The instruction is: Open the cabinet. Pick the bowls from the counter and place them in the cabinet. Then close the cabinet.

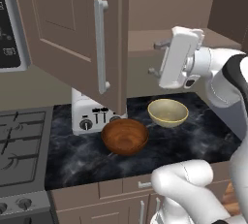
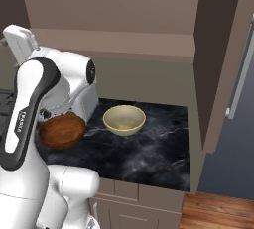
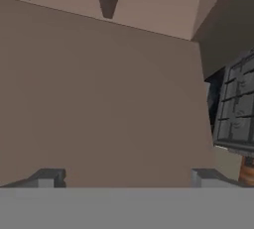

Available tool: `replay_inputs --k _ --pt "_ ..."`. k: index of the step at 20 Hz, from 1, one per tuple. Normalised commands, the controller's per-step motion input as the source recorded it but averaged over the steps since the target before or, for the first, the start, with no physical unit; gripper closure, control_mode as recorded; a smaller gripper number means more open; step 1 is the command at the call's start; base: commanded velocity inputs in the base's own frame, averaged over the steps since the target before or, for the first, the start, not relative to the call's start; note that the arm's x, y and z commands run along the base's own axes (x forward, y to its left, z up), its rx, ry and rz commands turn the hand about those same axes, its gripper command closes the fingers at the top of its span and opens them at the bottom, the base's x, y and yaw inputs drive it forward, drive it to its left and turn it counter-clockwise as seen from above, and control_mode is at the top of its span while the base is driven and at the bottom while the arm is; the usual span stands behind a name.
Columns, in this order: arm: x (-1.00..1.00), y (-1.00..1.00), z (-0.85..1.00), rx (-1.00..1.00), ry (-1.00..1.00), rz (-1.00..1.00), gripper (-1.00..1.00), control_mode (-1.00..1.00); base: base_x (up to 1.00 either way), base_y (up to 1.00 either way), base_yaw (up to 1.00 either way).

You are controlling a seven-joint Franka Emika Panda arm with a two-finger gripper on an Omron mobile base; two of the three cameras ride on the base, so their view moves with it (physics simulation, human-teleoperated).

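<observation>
Cabinet (image 1: 72,29) doors swung open; gripper (image 3: 124,181) spread, empty, beside left door. Both bowls — wooden (image 1: 124,137), cream (image 1: 168,112) — on counter (image 1: 193,136). Next, likely: move sideways toward open door's edge.

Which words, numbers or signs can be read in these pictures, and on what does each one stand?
"FRANKA": small white letters along the dark link of the arm, only just legible.
Dark control panel at the upper left of the left base view: pale marks, too small to read.
Toaster: dark marks on its front, too blurred to read.
</observation>
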Motion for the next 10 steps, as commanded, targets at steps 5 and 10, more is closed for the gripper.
replay_inputs --k 5,10 --pt "0.58 0.39 -0.28 0.0 0.1 0.07 -1.0 -1.0 0.0 0.0 0.0" --pt "0.51 0.49 -0.25 0.0 0.1 0.09 -1.0 -1.0 0.0 0.0 0.0"
